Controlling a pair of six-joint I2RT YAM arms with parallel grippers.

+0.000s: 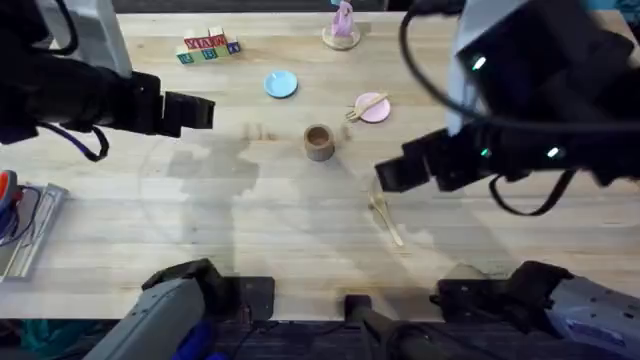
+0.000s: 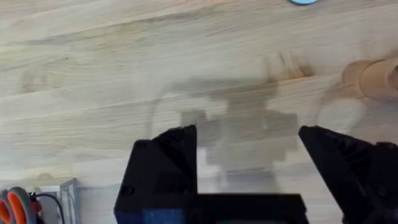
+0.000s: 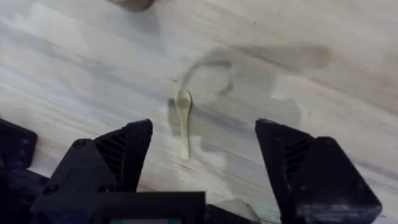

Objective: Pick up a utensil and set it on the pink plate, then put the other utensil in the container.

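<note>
The right gripper (image 3: 202, 168) is being seen closest to its wrist camera, its two black fingers (image 3: 124, 155) being held wide apart with nothing between them, above the pale wooden table (image 3: 323, 93). Just beyond the gap, the wooden spoon (image 3: 183, 121) is lying flat on the table, its oval bowl pointing away from the gripper and its slim handle toward it; it is not being touched. In the overhead view the spoon (image 1: 384, 218) is lying in front of the right arm, just below the right gripper (image 1: 392, 176), which is being held near the middle of the table. The left gripper (image 2: 249, 149) is likewise being held open and empty over bare table, its fingers (image 2: 168, 155) being spread well apart; overhead it (image 1: 200, 111) is being held out from the left side. The wooden fork (image 1: 362, 107) is resting on the pink plate (image 1: 378, 112), its tines toward the plate's left edge and its handle lying across the rim. The wooden container (image 1: 319, 142) is standing upright near the centre, between the two grippers and well apart from the spoon; its edge (image 2: 376, 79) is also being caught in the left wrist view. A light blue plate (image 1: 281, 84) is lying farther back, near the pink one but apart from it.
</note>
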